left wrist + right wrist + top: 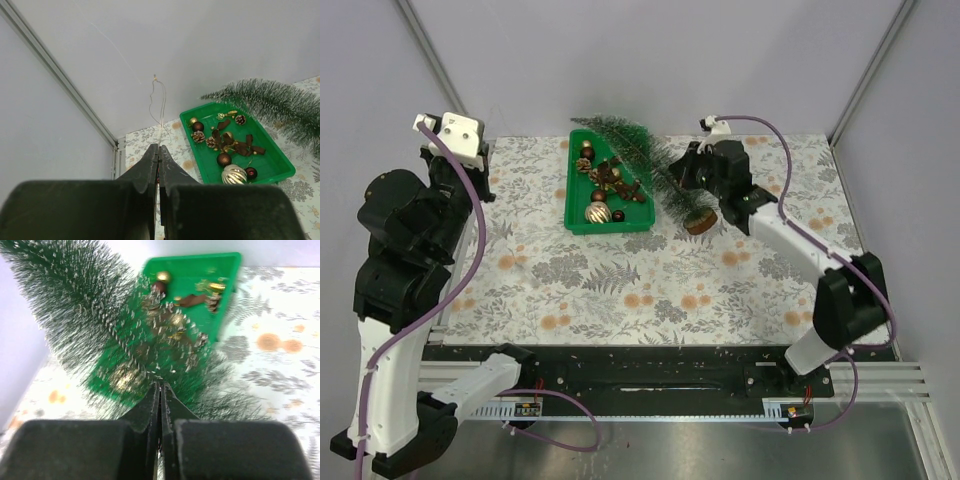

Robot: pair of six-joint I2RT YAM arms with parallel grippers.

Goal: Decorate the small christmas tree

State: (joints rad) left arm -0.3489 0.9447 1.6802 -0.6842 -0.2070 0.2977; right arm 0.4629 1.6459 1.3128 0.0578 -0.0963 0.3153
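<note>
1. The small christmas tree (642, 163) leans at a slant over the table (620, 290). The table has a cloth with grey leaves and orange flowers on it.
2. The tree is dark green with little white tips.
3. Its pointy top aims at the back wall and crosses the far right corner of the green tray (571, 190).
4. Its round wooden base (701, 221) is nearer the front, just beside the right side of the tray.
5. The tray holds the decorations. There is a big gold and silver ball (597, 212), a dark brown ball (223, 159), a pine cone (198, 136) and some small brown bits.
6. The right arm (790, 240) reaches over the lower part of the tree.
7. The right jaws are pressed together. Their tips poke in among the tree's bristles. I cannot tell if they pinch any of them.
8. The left arm (410, 230) is up high at the far left of the table, well apart from the tree and the tray.
9. The left jaws are pressed together too.
10. A thin pale thread (161, 107) shows just above their tips. I cannot tell if the jaws pinch it.
</note>
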